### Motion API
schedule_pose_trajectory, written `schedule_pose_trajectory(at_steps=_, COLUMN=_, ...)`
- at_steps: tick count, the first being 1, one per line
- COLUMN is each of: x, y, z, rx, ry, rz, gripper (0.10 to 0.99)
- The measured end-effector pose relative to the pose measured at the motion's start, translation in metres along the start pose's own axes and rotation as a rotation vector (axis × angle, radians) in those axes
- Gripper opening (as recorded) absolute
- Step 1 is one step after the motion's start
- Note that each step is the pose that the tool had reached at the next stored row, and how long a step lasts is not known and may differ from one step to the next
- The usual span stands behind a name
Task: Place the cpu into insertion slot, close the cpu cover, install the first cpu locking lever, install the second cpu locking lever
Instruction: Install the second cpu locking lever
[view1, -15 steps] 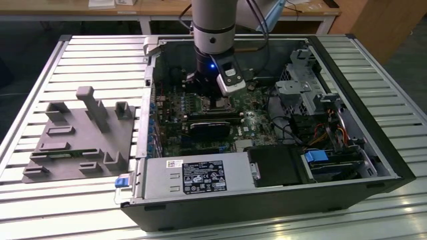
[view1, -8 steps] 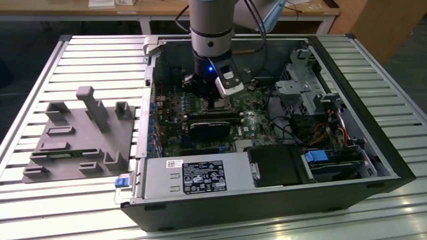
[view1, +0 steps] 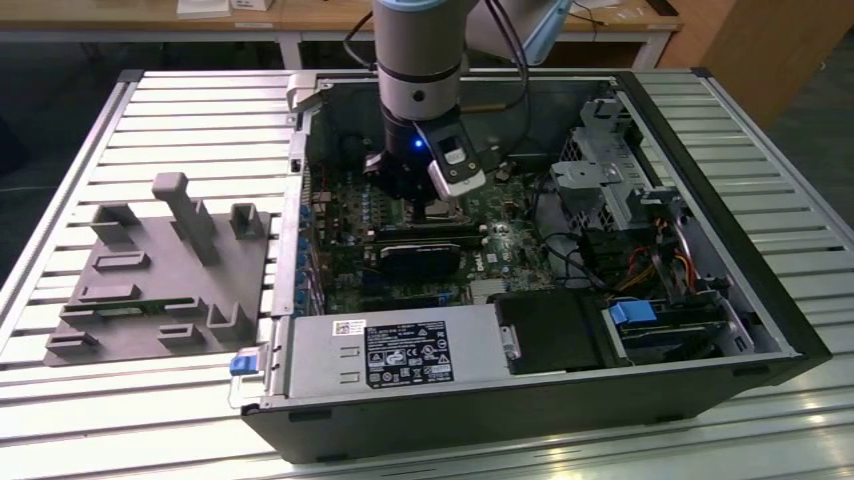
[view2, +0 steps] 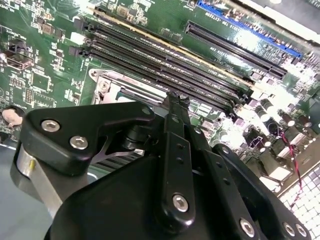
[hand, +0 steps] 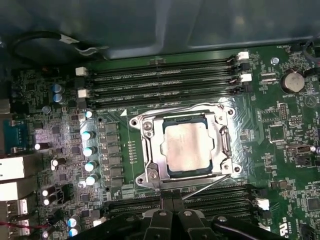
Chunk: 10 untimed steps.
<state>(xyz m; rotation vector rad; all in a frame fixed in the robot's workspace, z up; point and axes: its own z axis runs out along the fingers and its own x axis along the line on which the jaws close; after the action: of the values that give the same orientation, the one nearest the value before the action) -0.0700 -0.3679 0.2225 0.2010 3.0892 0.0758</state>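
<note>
My black fingers (view2: 176, 102) hang close over the green circuit board (view2: 45, 55), tips beside the long memory slots (view2: 165, 70).

Bright, even light; glare on motherboard (view2: 280, 95)

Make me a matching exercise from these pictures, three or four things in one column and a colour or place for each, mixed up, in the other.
Things:
1. cpu
2. cpu cover
3. gripper
4. grey fixture block

Descriptions:
A. black, over the memory slots beside the socket
B. outside the computer case, at the exterior view's left
C. silvery-grey square lying in the socket
D. silvery frame down around the chip

Pairs: 1-C, 2-D, 3-A, 4-B
</note>
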Motion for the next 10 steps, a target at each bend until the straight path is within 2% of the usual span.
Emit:
schedule_pose_trajectory(at_steps=6, x=0.0004, y=-0.0065, z=0.0004, rx=-0.019, ry=0.0028, rz=-0.008, gripper=0.102)
schedule_pose_trajectory(at_steps=8, x=0.0004, y=-0.0080, z=0.0005, rx=-0.029, ry=0.0043, rz=-0.009, gripper=0.102)
schedule_pose_trajectory(at_steps=10, x=0.0005, y=-0.0095, z=0.0007, rx=-0.044, ry=0.0063, rz=-0.011, gripper=0.102)
